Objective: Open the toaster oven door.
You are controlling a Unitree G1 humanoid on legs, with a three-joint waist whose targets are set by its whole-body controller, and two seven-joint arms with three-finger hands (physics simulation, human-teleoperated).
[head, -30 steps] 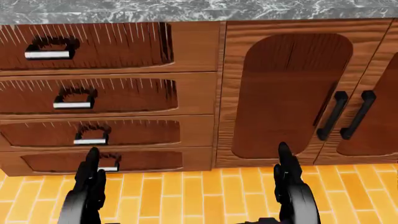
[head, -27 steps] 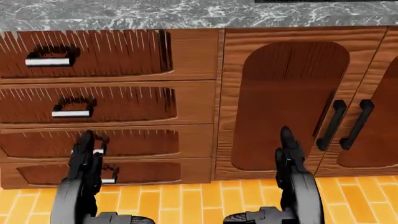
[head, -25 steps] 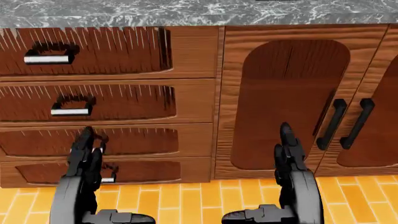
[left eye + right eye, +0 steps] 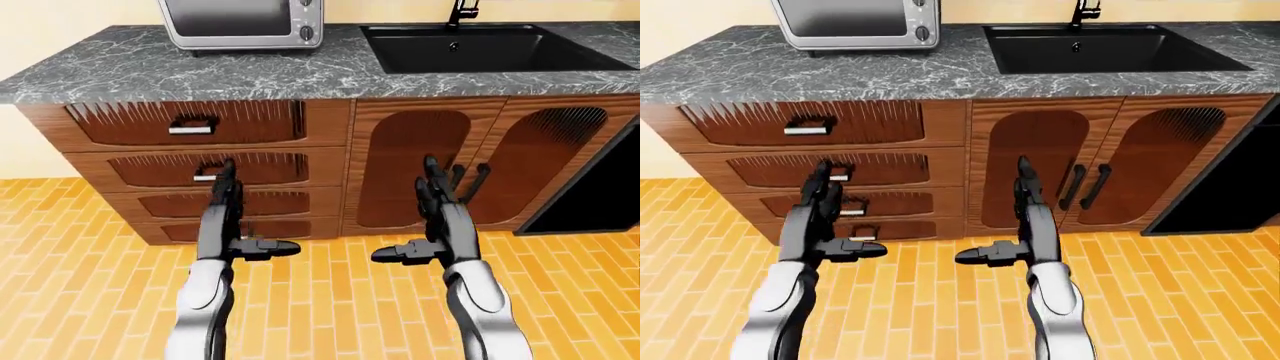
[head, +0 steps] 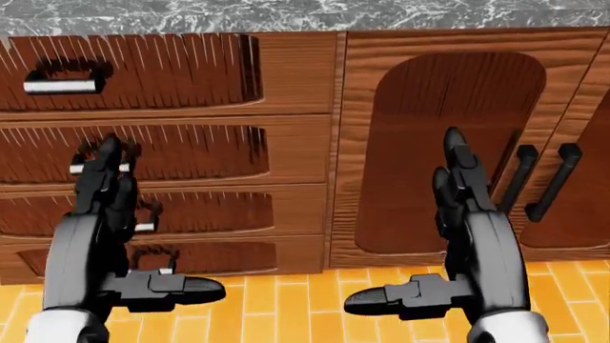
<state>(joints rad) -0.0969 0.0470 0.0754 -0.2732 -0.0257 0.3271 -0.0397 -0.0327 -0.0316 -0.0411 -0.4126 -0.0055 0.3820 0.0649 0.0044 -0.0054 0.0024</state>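
A grey marbled countertop (image 4: pixel 120 71) tops wooden drawers (image 4: pixel 190 124) and cabinet doors (image 4: pixel 405 169) above an orange brick floor (image 4: pixel 90 285). The toaster oven (image 4: pixel 243 22), door closed, sits at the left-eye view's top, left of a black sink (image 4: pixel 480 49). The left robot hand (image 4: pixel 228 217) and right robot hand (image 4: pixel 435 217) hover released, fingers extended, grasping nothing.

Warm wood, grey marble and orange brick everywhere

Countertop (image 4: pixel 120 71) is dark grey with white marbled veins, the toaster oven (image 4: pixel 243 22) is silver with a dark glass door, and the sink (image 4: pixel 490 49) is flat black. Drawers (image 4: pixel 200 124) and cabinet doors (image 4: pixel 1035 169) are reddish-brown wood grain with darker glossy panels; drawer pulls silver, door handles (image 5: pixel 543 182) black. Floor (image 4: pixel 330 300) is orange-yellow brick pattern, wall pale yellow. Left hand (image 5: pixel 95 236) and right hand (image 5: pixel 472 229) are black and dark grey, forearms light grey.
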